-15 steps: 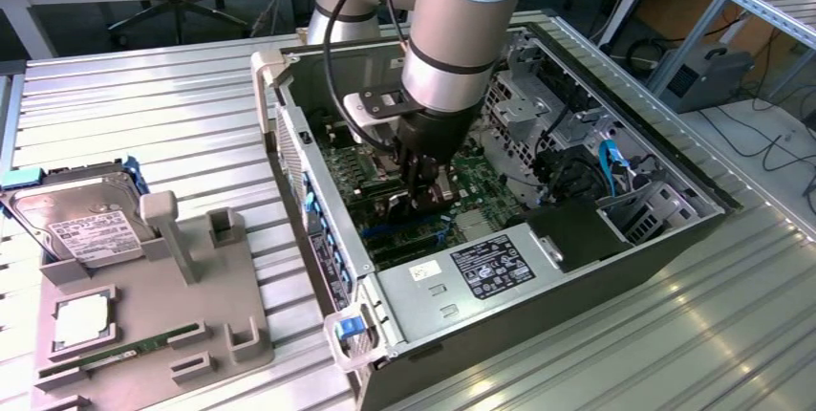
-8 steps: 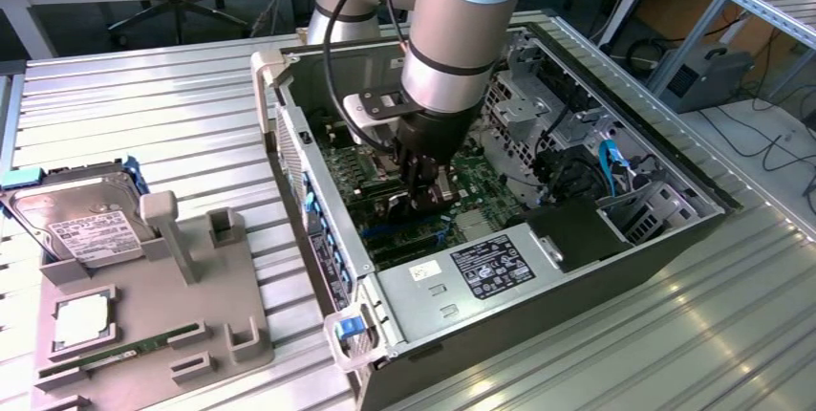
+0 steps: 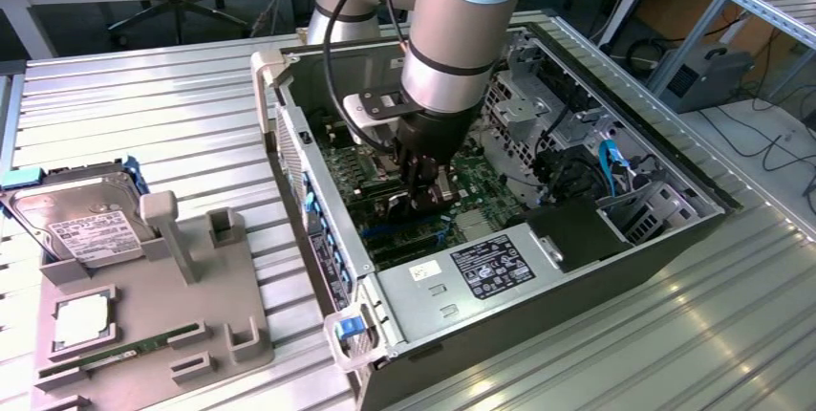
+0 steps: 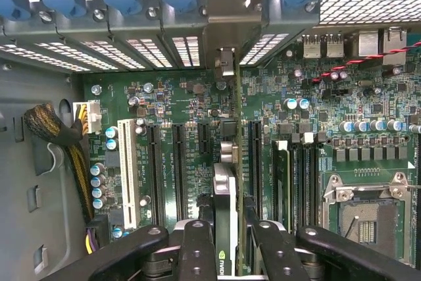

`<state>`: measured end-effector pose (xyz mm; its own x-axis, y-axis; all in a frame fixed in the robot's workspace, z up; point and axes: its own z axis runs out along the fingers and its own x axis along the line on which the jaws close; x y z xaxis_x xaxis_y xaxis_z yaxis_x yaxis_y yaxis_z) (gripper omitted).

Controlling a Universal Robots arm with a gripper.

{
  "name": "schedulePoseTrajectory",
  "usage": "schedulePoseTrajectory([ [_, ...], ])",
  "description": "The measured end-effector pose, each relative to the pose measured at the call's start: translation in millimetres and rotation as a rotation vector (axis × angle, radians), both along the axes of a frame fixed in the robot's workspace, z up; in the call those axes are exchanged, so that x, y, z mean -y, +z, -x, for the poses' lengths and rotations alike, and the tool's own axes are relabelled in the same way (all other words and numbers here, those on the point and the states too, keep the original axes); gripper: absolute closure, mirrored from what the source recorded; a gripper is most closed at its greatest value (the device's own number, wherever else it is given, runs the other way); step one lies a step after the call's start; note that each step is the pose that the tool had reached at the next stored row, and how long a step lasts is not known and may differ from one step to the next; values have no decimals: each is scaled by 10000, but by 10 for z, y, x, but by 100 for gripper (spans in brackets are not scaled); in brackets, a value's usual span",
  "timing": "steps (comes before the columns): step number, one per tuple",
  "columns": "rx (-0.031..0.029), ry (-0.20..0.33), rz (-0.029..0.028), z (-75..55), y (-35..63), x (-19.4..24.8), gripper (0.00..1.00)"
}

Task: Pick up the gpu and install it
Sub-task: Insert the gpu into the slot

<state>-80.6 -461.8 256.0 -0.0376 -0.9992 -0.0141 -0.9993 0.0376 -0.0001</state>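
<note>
Black gpu [image 4: 223,192], edge-on in the gripper [image 4: 227,245], runs parallel to the slots [image 4: 177,169].

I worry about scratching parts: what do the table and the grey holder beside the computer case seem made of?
Table: likely aluminium, silvery ribbed profiles with a dull sheen. Holder: probably plastic, matte even grey, blocky moulded or printed shapes.
</note>
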Motion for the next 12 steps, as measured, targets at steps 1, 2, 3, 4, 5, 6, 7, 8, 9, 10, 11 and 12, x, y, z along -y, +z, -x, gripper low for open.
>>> schedulePoseTrajectory([
  [1,0,0,0,0,-1,0,73],
  [2,1,0,-1,0,-3,0,73],
  [3,1,0,-2,0,-3,0,73],
  [4,1,0,-1,0,-3,0,73],
  [5,1,0,-1,0,-3,0,73],
  [6,1,0,-2,0,-4,0,73],
  [7,1,0,-2,0,-5,0,73],
  [8,0,0,-1,0,-7,0,73],
  [9,1,0,-1,0,-7,0,73],
  [10,1,0,-2,0,-7,0,73],
  [11,1,0,-21,0,-6,-1,73],
  [12,1,0,-64,0,-5,0,73],
])
